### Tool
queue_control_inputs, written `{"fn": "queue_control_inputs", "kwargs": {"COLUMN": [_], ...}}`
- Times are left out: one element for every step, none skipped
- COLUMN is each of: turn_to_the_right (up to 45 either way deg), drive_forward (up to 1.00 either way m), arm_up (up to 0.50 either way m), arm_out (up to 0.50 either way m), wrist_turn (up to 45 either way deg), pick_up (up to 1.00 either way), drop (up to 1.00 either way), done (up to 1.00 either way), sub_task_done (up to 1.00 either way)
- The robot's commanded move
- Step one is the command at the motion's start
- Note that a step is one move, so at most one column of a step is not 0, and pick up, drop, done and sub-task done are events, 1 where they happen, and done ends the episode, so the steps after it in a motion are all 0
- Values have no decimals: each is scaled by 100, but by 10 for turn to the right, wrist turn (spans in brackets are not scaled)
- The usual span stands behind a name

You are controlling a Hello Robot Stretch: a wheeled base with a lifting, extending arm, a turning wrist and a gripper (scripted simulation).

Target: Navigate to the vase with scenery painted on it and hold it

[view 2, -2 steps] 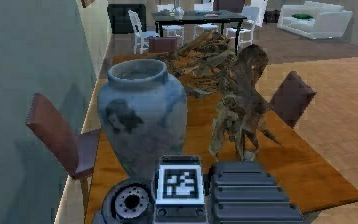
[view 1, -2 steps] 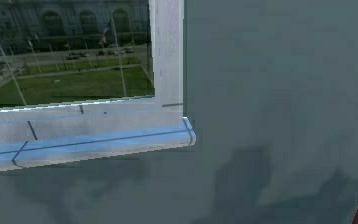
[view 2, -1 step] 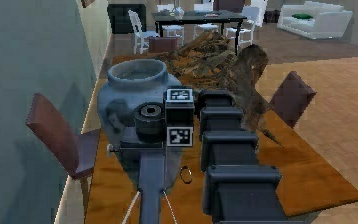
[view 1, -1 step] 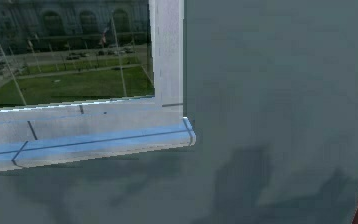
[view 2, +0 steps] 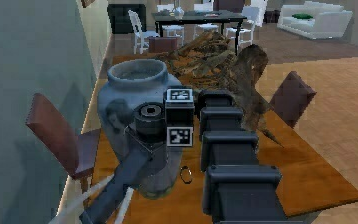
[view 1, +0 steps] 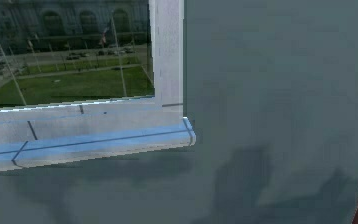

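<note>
A large blue-grey vase (view 2: 135, 95) with a wide dark mouth stands out at the arm side view's left of middle; I cannot make out any painting on it. The dark arm (view 2: 232, 160) rises from the bottom edge, ending in two white marker squares (view 2: 179, 115). The gripper's dark body (view 2: 147, 125) lies right in front of the vase, and the gripper (view 2: 92, 205) points with its thin fingers down to the lower left. I cannot tell whether the gripper holds anything; the vase rests on the wooden table.
In the forward view a grey wall (view 1: 277, 90) is close ahead, with a window (view 1: 67, 50) and its pale sill (view 1: 87, 140). The arm side view has brown chairs (view 2: 62, 135) (view 2: 292, 98), a wooden table (view 2: 287, 165) with a brown heap (view 2: 222, 55), a far dark table (view 2: 202, 18) and a white sofa (view 2: 322, 18).
</note>
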Motion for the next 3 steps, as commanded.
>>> {"fn": "queue_control_inputs", "kwargs": {"turn_to_the_right": [0,0,0], "drive_forward": [0,0,0], "arm_up": [0,0,0], "arm_out": [0,0,0], "wrist_turn": [450,450,270], "pick_up": [0,0,0], "drop": [0,0,0], "done": [0,0,0], "sub_task_done": [0,0,0]}}
